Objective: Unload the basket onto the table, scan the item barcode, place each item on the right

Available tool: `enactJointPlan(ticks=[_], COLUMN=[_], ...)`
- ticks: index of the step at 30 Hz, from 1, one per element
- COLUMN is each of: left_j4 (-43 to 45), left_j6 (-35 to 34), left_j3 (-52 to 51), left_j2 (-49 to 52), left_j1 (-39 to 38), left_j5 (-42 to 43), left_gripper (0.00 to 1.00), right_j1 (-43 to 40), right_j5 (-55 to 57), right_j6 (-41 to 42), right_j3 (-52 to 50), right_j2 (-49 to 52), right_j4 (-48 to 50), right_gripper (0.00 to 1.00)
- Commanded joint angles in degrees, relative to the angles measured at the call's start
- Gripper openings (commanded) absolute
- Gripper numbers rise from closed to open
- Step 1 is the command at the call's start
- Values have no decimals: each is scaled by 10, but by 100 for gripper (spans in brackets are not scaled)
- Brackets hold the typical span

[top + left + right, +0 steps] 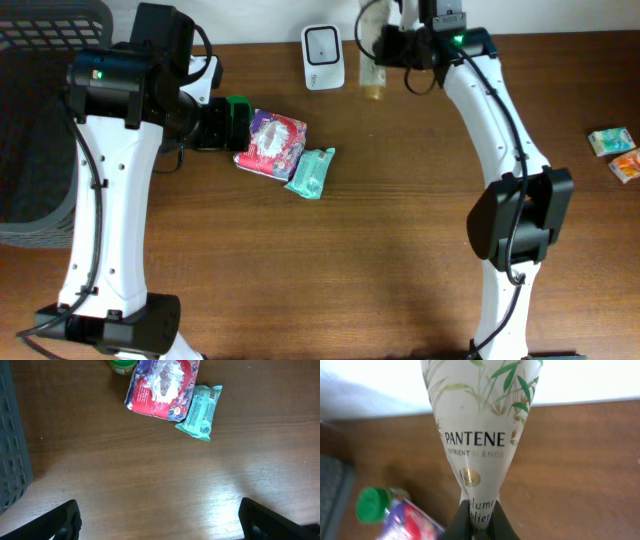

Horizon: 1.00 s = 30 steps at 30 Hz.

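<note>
In the overhead view, at top centre, the right gripper [381, 48] holds a Pantene tube [373, 80] just right of the white barcode scanner [323, 45]. The left wrist view shows the left gripper [160, 522] with its jaws wide apart and empty at the bottom corners. In the right wrist view the jaws are clamped on the tube's narrow end at bottom centre, so the pickup looks done and the scan itself remains.

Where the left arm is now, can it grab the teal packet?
Probably yes: the left gripper is open, only bare table lies before the teal packet, though a red pouch crowds it.
</note>
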Motion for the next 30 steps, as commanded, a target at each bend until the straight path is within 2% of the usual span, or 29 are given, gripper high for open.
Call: enactJointPlan(ticks=[1, 4, 8, 19, 23, 27, 28, 30], left_j4=[0, 0, 0, 0, 0, 0, 0, 0], left_j6=[9, 9, 9, 9, 9, 9, 9, 9], left_j3=[1, 1, 1, 1, 1, 1, 1, 1], left_j2=[-9, -9, -9, -9, -9, -9, -9, -9], left_j1=[-2, -2, -2, -2, -2, -2, -2, -2], left_j5=[0, 0, 0, 0, 0, 0, 0, 0], left_gripper=[99, 99, 99, 99, 99, 99, 99, 99], right_j1=[36, 80, 110, 69, 14, -100, -129, -205], right_j5=[-14, 38, 128, 141, 141, 141, 141, 141], right_j6=[40, 40, 40, 41, 40, 37, 9, -155], right_j3=[12, 12, 12, 12, 12, 12, 12, 12], right_j2=[32, 82, 103, 96, 36, -9, -10, -7], right_j4=[110, 209, 278, 285, 205, 36, -7, -123], right_gripper=[4, 4, 4, 4, 4, 4, 4, 4])
